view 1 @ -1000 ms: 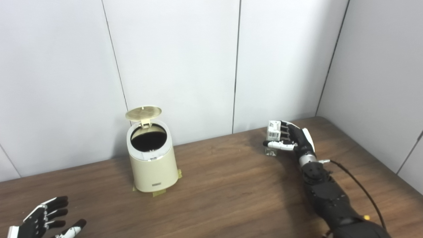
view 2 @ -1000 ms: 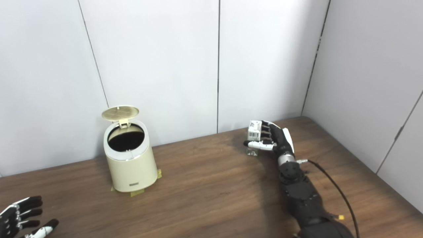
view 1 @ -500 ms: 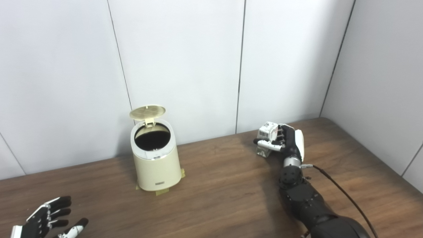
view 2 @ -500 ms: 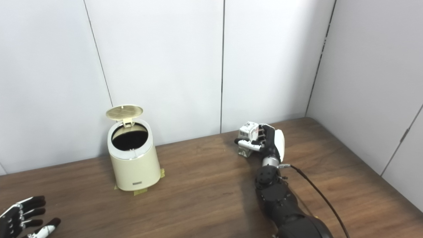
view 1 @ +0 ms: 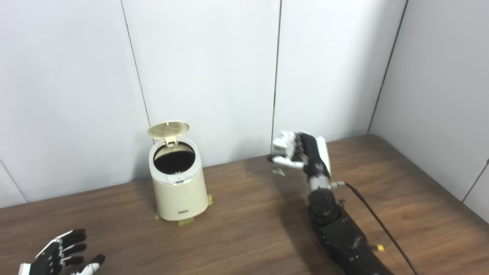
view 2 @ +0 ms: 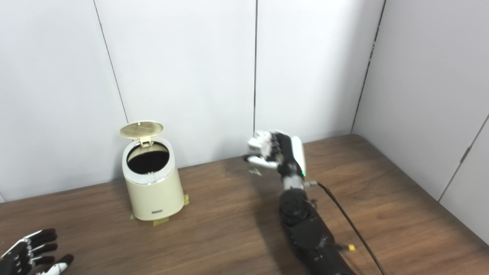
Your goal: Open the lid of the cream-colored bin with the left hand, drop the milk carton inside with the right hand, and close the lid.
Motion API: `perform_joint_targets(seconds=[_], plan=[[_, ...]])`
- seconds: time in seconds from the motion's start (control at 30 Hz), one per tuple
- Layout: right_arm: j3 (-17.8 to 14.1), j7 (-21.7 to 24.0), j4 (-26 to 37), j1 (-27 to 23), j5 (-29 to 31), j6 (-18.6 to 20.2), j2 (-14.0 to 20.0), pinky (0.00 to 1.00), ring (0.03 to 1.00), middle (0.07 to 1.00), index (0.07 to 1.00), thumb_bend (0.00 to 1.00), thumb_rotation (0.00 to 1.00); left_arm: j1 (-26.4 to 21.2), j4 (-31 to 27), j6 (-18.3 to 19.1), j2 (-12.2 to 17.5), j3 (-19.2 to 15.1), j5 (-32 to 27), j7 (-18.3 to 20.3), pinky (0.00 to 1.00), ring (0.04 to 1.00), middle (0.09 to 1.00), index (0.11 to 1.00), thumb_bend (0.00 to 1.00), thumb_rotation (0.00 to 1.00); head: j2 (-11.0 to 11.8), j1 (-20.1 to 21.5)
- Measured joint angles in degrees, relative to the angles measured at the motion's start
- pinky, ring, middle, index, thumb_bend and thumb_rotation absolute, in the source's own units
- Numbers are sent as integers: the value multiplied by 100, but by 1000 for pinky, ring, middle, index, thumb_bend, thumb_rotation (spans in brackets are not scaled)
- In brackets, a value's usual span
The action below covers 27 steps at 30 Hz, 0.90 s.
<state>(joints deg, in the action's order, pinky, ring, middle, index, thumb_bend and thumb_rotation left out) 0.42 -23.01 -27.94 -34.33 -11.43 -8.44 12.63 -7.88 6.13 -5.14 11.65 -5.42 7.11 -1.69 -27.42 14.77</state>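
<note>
My right hand (view 1: 301, 149) grips the milk carton (view 1: 283, 143) above the table (view 1: 244, 214), at three o'clock from the cream-colored bin (view 1: 177, 187), its lid (view 1: 168, 130) raised; my left hand (view 1: 61, 258) waits, fingers spread, at seven o'clock.

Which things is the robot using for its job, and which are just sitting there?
Part of the job:
- bin, cream-colored
- lid, standing open
- milk carton, held in the air
- right hand, holding the carton
- left hand, open and waiting

Just there:
- table
- tape under the bin
- wall
</note>
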Motion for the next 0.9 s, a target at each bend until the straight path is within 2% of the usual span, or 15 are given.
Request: perform_joint_targets(seconds=[0.1, 0.2, 0.4, 0.6, 0.9], plan=[[102, 254, 460, -89, -80, 189, -195, 354, 427, 489, 496, 521, 0, -49, 49, -66, -10, 58, 17, -28, 601, 685, 721, 698, 705, 39, 18, -115], [208, 442, 875, -160, -253, 595, -394, 353, 429, 494, 489, 521, 0, -102, 109, -182, -35, 99, 40, -74, 605, 688, 721, 701, 720, 79, 53, -333], [208, 872, 1229, -380, -273, 1095, -588, 312, 398, 496, 525, 516, 0, -175, 169, -272, -133, 187, 164, -230, 626, 695, 715, 686, 725, 96, 105, -905], [173, 1082, 1275, -514, -71, 1044, -663, 298, 394, 491, 519, 517, 0, -230, 163, -206, -290, 338, 357, -300, 670, 718, 721, 688, 725, 131, 141, -1239], [385, 1202, 1138, -614, -145, 1035, -1149, 311, 396, 485, 526, 516, 0, -293, 163, -118, -444, 456, 602, -485, 671, 732, 733, 694, 727, 178, 158, -1459]])
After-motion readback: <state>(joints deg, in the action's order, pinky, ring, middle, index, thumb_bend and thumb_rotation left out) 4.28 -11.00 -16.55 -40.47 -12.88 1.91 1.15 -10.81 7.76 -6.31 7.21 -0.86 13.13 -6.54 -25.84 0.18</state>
